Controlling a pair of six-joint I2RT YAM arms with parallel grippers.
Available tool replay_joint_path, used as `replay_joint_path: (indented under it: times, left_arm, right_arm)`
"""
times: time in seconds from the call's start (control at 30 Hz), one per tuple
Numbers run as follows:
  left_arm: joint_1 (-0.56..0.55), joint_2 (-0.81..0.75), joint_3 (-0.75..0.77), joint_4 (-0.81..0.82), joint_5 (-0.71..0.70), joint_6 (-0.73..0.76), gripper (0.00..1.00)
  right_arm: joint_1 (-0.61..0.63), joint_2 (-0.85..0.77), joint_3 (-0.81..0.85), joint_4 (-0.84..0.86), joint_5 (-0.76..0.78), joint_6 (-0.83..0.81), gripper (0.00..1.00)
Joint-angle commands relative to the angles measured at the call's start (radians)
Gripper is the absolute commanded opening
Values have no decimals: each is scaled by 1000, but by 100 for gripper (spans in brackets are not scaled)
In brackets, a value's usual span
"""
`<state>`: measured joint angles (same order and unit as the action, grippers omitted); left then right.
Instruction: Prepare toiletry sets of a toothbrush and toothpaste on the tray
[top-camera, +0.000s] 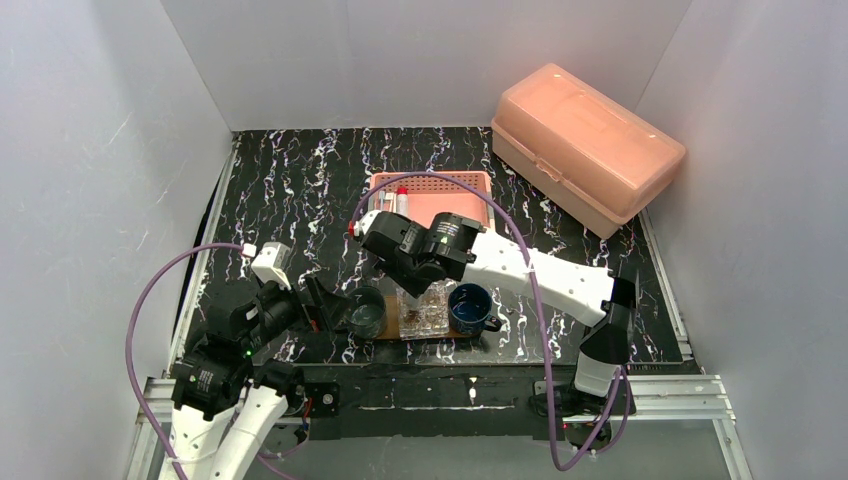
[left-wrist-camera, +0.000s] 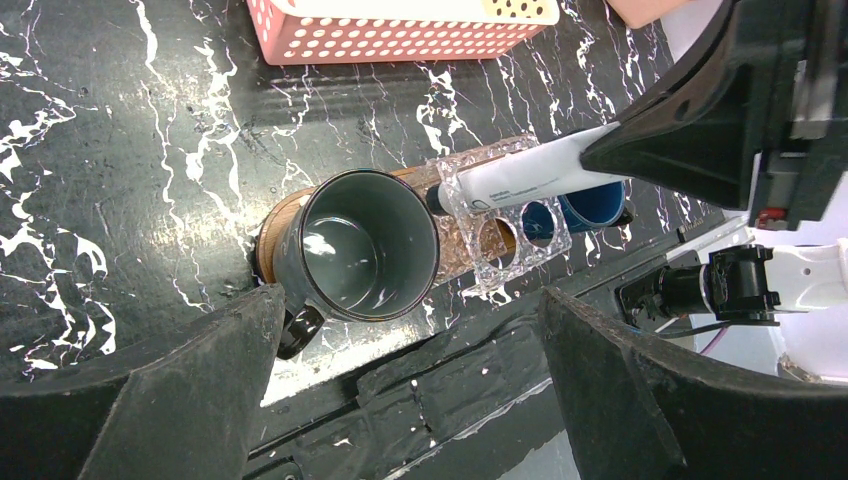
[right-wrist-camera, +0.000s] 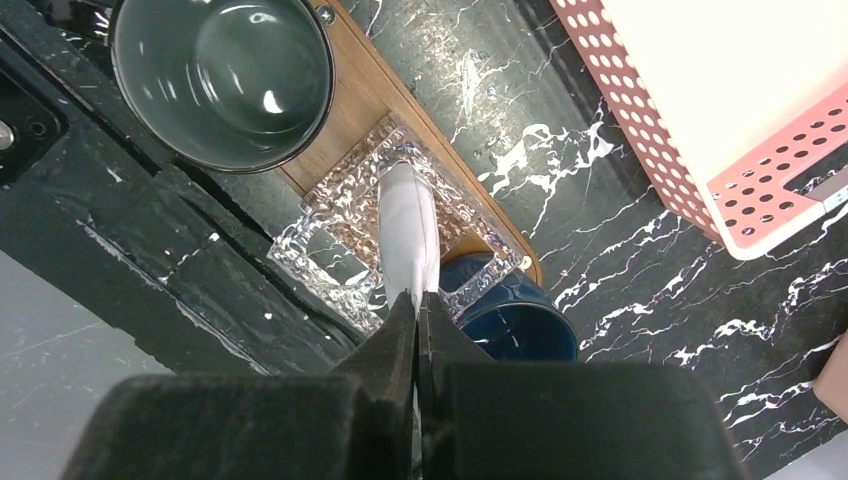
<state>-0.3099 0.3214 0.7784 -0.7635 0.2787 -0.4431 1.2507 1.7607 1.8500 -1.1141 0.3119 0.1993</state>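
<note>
A brown wooden tray (top-camera: 392, 333) near the front edge carries the toiletry sets' two cups and holder: a grey-green cup (top-camera: 367, 312), a clear textured holder with holes and a dark blue mug (top-camera: 470, 305). My right gripper (right-wrist-camera: 417, 300) is shut on the flat end of a white toothpaste tube (right-wrist-camera: 408, 225). The tube's dark cap end (left-wrist-camera: 437, 200) points down into a hole of the clear holder (right-wrist-camera: 330, 255). My left gripper (left-wrist-camera: 410, 300) stands wide open beside the empty grey-green cup (left-wrist-camera: 355, 245), with nothing between its fingers. No toothbrush shows clearly.
A pink mesh basket (top-camera: 430, 190) sits behind the tray with slim red-capped items (top-camera: 401, 197) in it. A large salmon lidded box (top-camera: 585, 140) stands at the back right. White walls close in the black marbled table (top-camera: 290, 190); a metal rail (top-camera: 480, 385) runs along its front.
</note>
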Motion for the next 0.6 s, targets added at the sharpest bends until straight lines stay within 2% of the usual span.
replay_joint_path:
  times: [0.0,0.5,0.57]
  left_arm:
    - [-3,10,-5,4,16,3,98]
    - [-2,8,-5,4,16,1,98]
    - [-3,7,-5,4,16,1,98]
  right_arm:
    - [4,2,-24,66,4,-3,1]
    - [-8,5,-87,120,-2,12,1]
    - [-10,3,-89,122,1,14,8]
